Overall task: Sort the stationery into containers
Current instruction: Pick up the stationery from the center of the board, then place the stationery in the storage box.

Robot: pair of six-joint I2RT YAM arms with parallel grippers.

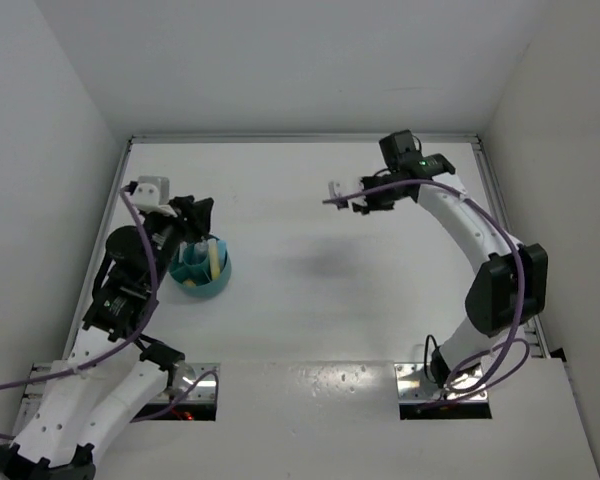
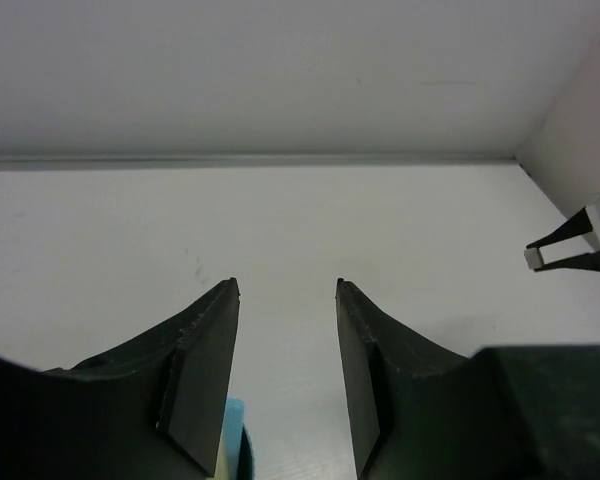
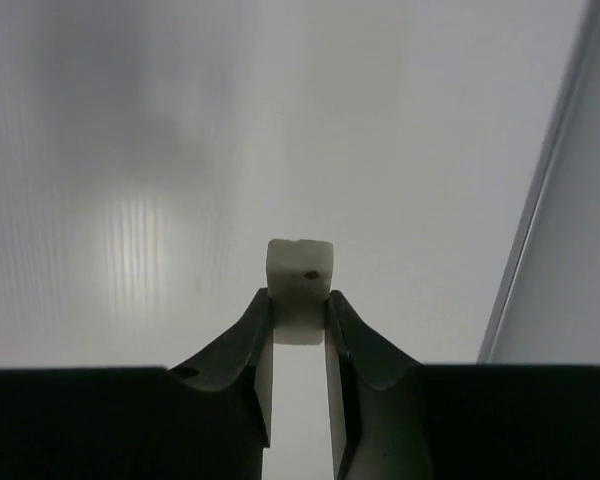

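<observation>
Nearest us, at the bottom of the overhead view, sits the left arm's base (image 1: 55, 430). From it the arm reaches up to the left gripper (image 1: 194, 212), whose fingers are partly open with nothing between them. It hangs just above the teal holder (image 1: 202, 292), at the holder's 11 o'clock, and its wrist camera catches a sliver of teal rim below the fingers. The holder stands on the left half of the desk (image 1: 300, 310), with a yellow pen (image 1: 215, 260) standing in it; we cannot tell which compartment.

Moving right, the right gripper (image 1: 340, 192) is over the far middle of the desk, pinching a small white piece (image 3: 300, 285) that juts past its fingertips along their line. We see it end on, so we cannot tell its length. The holder lies at about 8 o'clock from this gripper, well apart. We judge the carry must run that way, though the left arm is nearer the holder.
</observation>
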